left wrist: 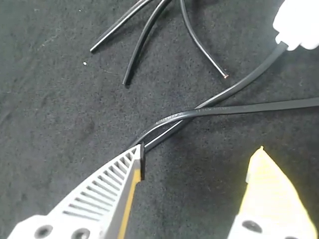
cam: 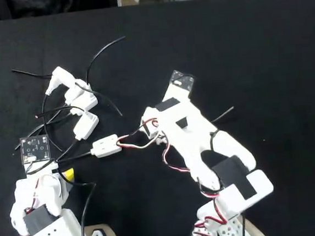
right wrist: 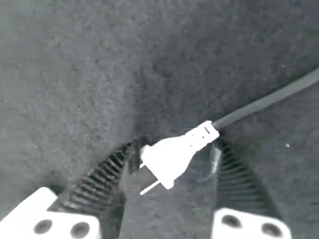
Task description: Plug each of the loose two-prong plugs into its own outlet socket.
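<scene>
Right wrist view: the white plug (right wrist: 172, 159) sits crosswise between the dark ribbed fingers of the right tool (right wrist: 174, 152). The tool is closing onto it, one tip against its body and the other at the collar where its cord (right wrist: 269, 102) leaves. The two prongs point back toward the wrist. The left tool (left wrist: 202, 149) gapes wide and grips nothing. Two crossing black cables (left wrist: 214, 109) lie on the desk (left wrist: 60, 99) against its white fingertip (left wrist: 132, 157). Three more white cable ends (cam: 81, 100) lie together farther out from the left arm.
</scene>
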You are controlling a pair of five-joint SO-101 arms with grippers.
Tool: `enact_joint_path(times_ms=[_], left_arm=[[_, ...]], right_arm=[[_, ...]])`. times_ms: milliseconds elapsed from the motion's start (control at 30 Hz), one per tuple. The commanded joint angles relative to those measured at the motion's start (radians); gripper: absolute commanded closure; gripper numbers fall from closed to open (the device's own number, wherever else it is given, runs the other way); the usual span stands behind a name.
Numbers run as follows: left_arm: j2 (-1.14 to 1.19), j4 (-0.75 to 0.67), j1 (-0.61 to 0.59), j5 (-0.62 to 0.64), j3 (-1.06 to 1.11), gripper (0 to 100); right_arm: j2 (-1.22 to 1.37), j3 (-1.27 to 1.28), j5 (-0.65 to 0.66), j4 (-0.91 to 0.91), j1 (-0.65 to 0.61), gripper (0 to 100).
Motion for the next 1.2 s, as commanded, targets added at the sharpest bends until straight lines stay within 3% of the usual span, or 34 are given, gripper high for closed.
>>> enact_joint_path(times_ms=[0,100,267,400,467,667,800,933,1000,1167], left_arm=[[-0.008,-0.021,-0.002,-0.008,-0.005,67],[-0.008,-0.021,-0.002,-0.008,-0.005,67],[-0.008,-0.021,-0.002,-0.008,-0.005,67],[-0.008,-0.021,-0.002,-0.008,-0.005,67],[-0.008,-0.021,-0.002,-0.008,-0.005,67],[-0.008,-0.021,-0.002,-0.008,-0.004,67],[-0.008,-0.021,-0.002,-0.008,-0.004,67],[-0.008,-0.021,-0.002,-0.009,-0.002,67],[-0.008,-0.021,-0.002,-0.011,-0.002,67],[-0.008,-0.021,-0.002,-0.031,-0.002,67]], right_arm=[[0.038,0.004,-0.003,0.023,0.000,86.2],[0.038,0.002,0.006,0.021,-0.002,94.2],[0.038,0.001,0.064,0.021,-0.002,95.4],[0.036,-0.047,0.198,0.075,0.002,96.1],[0.036,-0.104,0.336,0.147,0.002,98.5],[0.048,-0.325,0.945,0.382,0.028,97.7],[0.048,-0.381,1.392,0.460,0.023,97.6],[0.074,-0.389,1.717,0.509,0.028,96.6],[0.093,-0.384,1.798,0.512,0.028,90.7],[0.108,-0.394,1.797,0.512,0.028,67.4]])
